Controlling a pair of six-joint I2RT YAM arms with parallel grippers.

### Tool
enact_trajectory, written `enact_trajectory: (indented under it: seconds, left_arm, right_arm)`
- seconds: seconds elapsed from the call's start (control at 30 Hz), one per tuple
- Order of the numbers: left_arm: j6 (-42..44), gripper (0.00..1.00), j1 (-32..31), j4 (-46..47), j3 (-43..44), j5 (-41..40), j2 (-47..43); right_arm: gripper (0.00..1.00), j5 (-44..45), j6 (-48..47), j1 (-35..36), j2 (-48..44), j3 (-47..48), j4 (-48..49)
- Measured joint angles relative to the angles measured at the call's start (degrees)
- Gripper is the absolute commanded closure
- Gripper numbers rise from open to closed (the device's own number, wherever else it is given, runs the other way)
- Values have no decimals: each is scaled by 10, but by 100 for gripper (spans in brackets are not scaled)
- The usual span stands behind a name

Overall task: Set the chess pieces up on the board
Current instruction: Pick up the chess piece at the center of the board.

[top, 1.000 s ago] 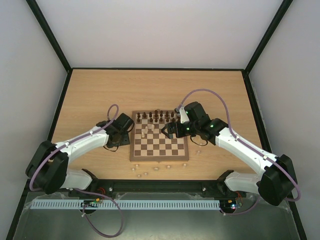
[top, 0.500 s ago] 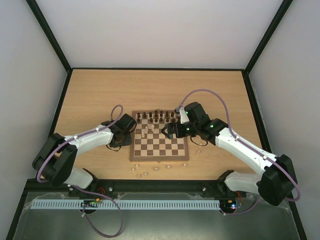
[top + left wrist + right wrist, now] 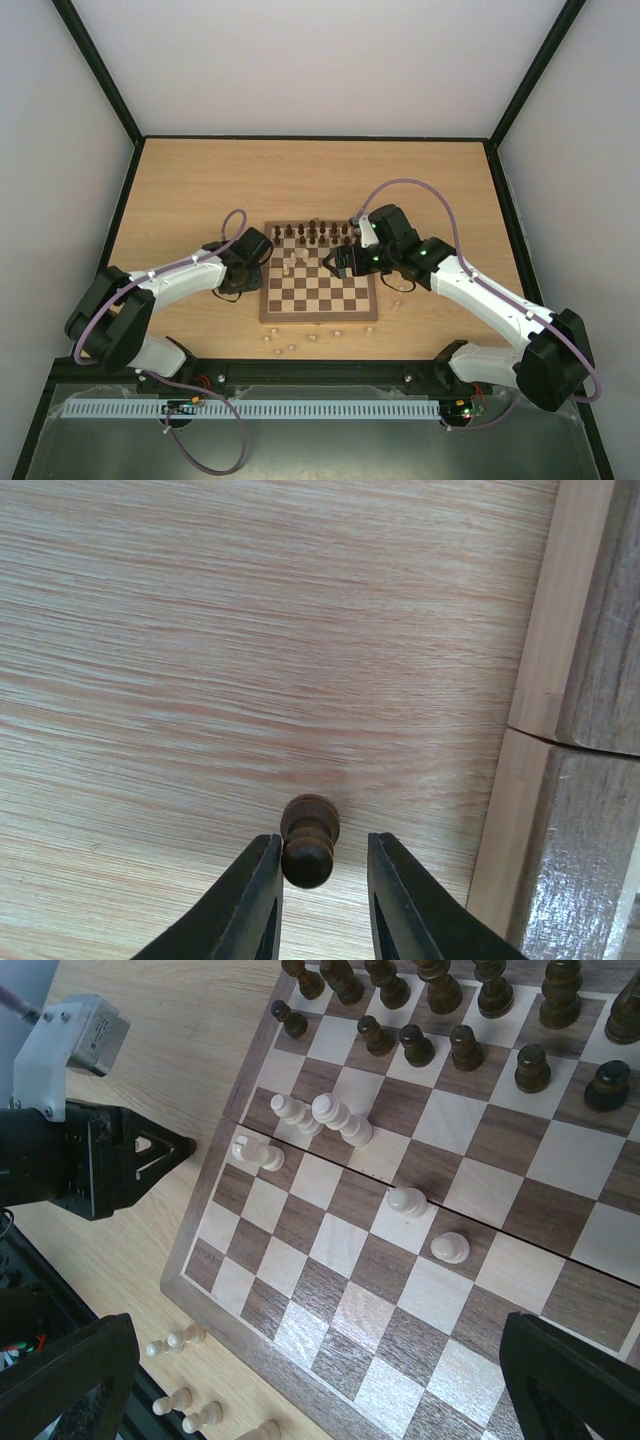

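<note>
The board (image 3: 320, 316) lies at the table's middle. Dark chess pieces (image 3: 315, 235) fill its two far rows, and a few pale pieces (image 3: 292, 262) stand near its left middle. My left gripper (image 3: 250, 264) is low on the table just left of the board. In the left wrist view it (image 3: 323, 852) is open astride one upright dark pawn (image 3: 308, 842). The pawn is against the left finger, with a gap to the right finger. My right gripper (image 3: 336, 262) hovers open and empty over the board (image 3: 400, 1340), above two pale pawns (image 3: 408, 1202).
Several pale pieces (image 3: 290, 345) lie on the table in front of the board, and they also show in the right wrist view (image 3: 175, 1340). A few more pieces (image 3: 400, 290) sit right of the board. The board's raised wooden edge (image 3: 540, 680) is close on the right of my left gripper.
My left gripper has shifted a little right, towards the board's left edge, then stayed still. The right arm has barely moved.
</note>
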Motion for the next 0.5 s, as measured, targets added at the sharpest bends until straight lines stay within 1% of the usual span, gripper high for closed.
enact_trajectory:
  seconds: [0.33,0.5]
  left_arm:
    - [4,81,2,0,0,-6,6]
    - [5,82,6,0,0,-9,6]
  right_arm:
    - [1,0,0,0,0,-1,0]
    - [1,0,0,0,0,-1,0]
